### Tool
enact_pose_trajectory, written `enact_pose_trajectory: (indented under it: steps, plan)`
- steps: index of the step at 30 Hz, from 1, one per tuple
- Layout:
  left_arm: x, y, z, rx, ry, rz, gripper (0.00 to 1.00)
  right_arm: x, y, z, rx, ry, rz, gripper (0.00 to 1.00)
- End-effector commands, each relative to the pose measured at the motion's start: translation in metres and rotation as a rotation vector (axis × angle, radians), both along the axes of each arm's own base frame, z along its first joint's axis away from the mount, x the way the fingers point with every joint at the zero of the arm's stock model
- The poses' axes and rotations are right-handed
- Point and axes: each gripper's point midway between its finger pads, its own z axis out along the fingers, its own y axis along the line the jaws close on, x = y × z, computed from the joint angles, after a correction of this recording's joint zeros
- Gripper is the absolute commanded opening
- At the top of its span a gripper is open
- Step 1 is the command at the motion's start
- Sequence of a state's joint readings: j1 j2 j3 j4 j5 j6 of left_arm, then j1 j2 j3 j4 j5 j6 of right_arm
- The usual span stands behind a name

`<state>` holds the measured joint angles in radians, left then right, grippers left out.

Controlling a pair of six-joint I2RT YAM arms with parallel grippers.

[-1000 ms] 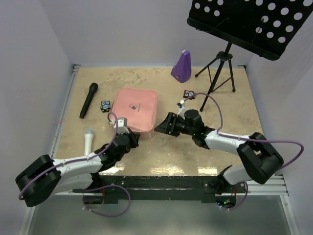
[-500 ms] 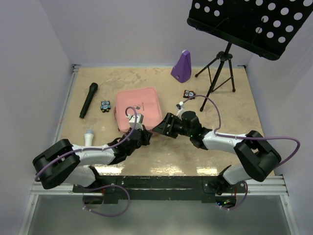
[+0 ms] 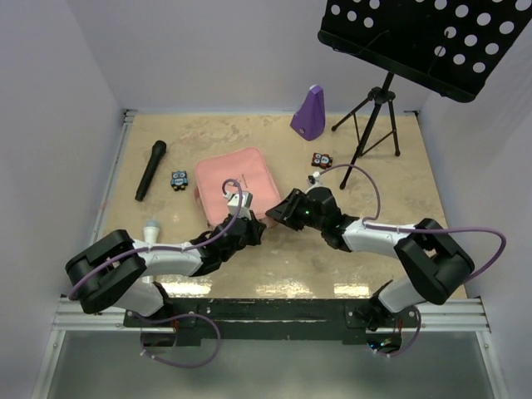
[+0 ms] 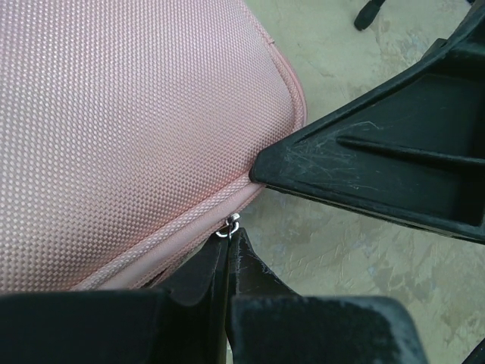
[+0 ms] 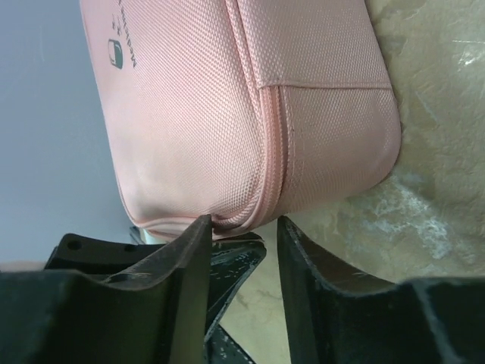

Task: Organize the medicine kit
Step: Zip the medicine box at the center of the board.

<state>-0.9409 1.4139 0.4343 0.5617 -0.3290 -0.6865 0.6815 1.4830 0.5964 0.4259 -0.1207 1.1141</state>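
The medicine kit (image 3: 237,183) is a pink zip case lying closed and flat in the middle of the table, turned slightly askew. My left gripper (image 3: 252,233) is at its near right corner. In the left wrist view the left gripper (image 4: 229,232) is shut, with the small metal ring of the zipper pull (image 4: 229,224) showing at its tips against the kit's (image 4: 114,114) seam. My right gripper (image 3: 279,213) meets the same corner from the right. In the right wrist view the right gripper (image 5: 242,224) stands open astride the corner of the kit (image 5: 227,98), one finger (image 5: 189,243) touching the zip seam.
A purple metronome (image 3: 308,110) stands at the back, with a black music stand on a tripod (image 3: 374,108) to its right. A black microphone (image 3: 151,169) and a white one (image 3: 150,230) lie at the left. Small patterned blocks (image 3: 179,179) (image 3: 321,160) flank the kit.
My left gripper has slid right along the kit's near edge to its right corner, and the kit has turned and shifted. My right gripper has narrowed and moved onto that corner.
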Motion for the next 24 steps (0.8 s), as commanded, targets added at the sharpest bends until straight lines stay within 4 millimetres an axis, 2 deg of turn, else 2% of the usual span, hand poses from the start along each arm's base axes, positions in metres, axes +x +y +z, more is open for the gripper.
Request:
enact_pose_trajectory:
  steps: [1, 7, 8, 13, 24]
  plan:
    - [-0.003, -0.018, 0.015, -0.039, -0.028, -0.066, 0.0, 0.024, 0.004, 0.019, 0.046, -0.048, -0.068, 0.32]
    - [-0.006, -0.017, 0.012, -0.035, -0.025, -0.073, 0.0, 0.025, 0.002, 0.015, 0.045, -0.043, -0.069, 0.01]
    - [-0.006, -0.016, 0.011, -0.033, -0.023, -0.072, 0.0, 0.026, 0.002, 0.015, 0.045, -0.043, -0.067, 0.0]
    - [-0.009, -0.008, 0.007, -0.021, -0.017, -0.058, 0.0, 0.029, -0.004, 0.015, 0.048, -0.051, -0.083, 0.0]
    - [-0.023, 0.031, -0.019, 0.032, 0.041, 0.014, 0.0, 0.05, -0.033, 0.014, 0.018, -0.08, -0.134, 0.0]
